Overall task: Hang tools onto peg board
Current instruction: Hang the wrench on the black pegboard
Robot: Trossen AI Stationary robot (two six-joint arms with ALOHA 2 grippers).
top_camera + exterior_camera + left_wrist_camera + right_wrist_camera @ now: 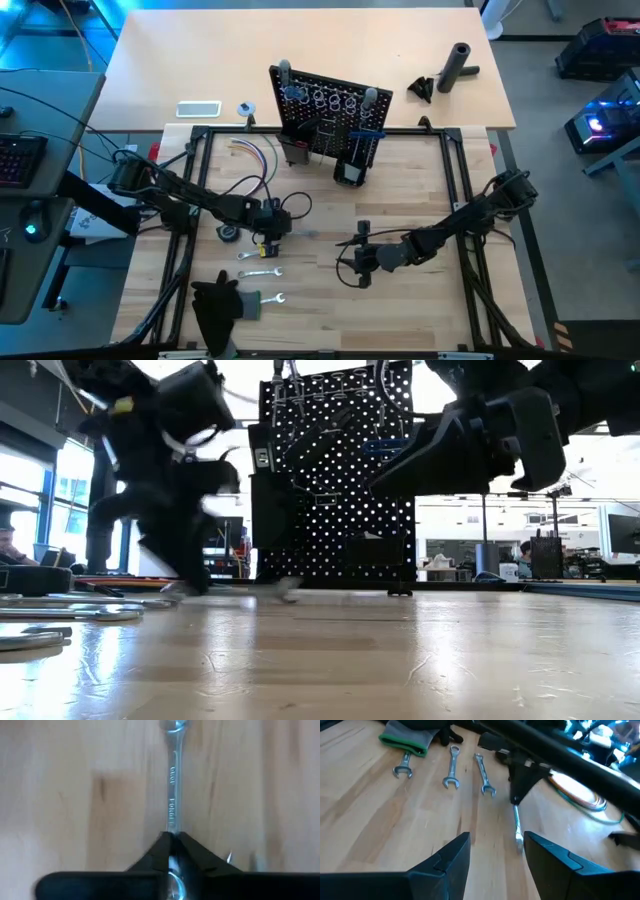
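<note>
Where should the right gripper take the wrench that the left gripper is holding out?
On the free half of the wrench, near its open end, since the left gripper is shut on the other end. The shank is thin and flat, so the open right gripper would best come straight on, one finger on each flat face.

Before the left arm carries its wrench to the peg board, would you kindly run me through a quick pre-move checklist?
1. Left gripper shut on the wrench: ok, jaws pinch one end.
2. Wrench lifted clear of the table: cannot tell.
3. Right gripper out of the way: not ok, it is open and close to the held wrench's free end.
4. Other wrenches undisturbed: ok, three lie apart on the table.
5. Peg board upright: ok.
6. Free ring on the board: cannot tell.
</note>
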